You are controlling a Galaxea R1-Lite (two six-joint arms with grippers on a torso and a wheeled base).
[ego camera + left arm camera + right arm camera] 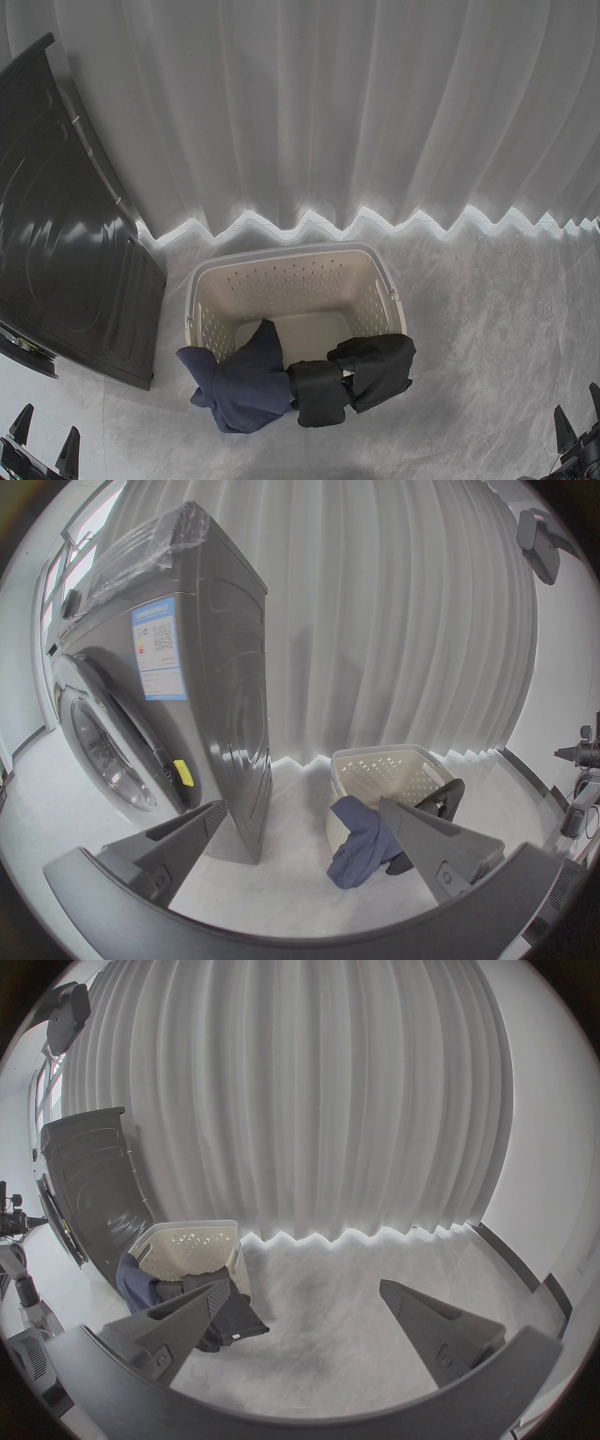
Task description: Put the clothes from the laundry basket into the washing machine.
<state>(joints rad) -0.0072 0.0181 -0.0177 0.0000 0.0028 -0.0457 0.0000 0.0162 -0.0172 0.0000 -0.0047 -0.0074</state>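
Head view, laundry basket point(294, 275): cream plastic, rectangular, grey-rimmed, its walls pierced with small cross-shaped holes. It stands upright on the floor point(500, 350) close to the floor's far edge, and its pale base shows behind the clothes.
Navy garment point(250, 381): soft dark-blue cloth slung over the basket's near rim at the left corner. One end lies inside and most of it spills outside down to the floor.
Black garment point(359, 372): draped over the same near rim, to the right of the navy garment and touching it. Its folds hang outside the basket, and a small white tag shows.
Washing machine point(62, 250): dark grey front loader to the left of the basket, its side panel turned toward it, with a narrow strip of floor between them. I cannot tell whether its round door is latched.
Left claw point(50, 419): low at the floor's near left, fingers spread wide, holding nothing, well apart from the basket.
Right claw point(576, 397): at the near right, also spread wide and holding nothing.
Open room: a wide stretch of marbled grey floor lies right of the basket and between it and both claws.
Curtain point(325, 112): white and pleated, its hem along the floor's far edge just behind the basket.
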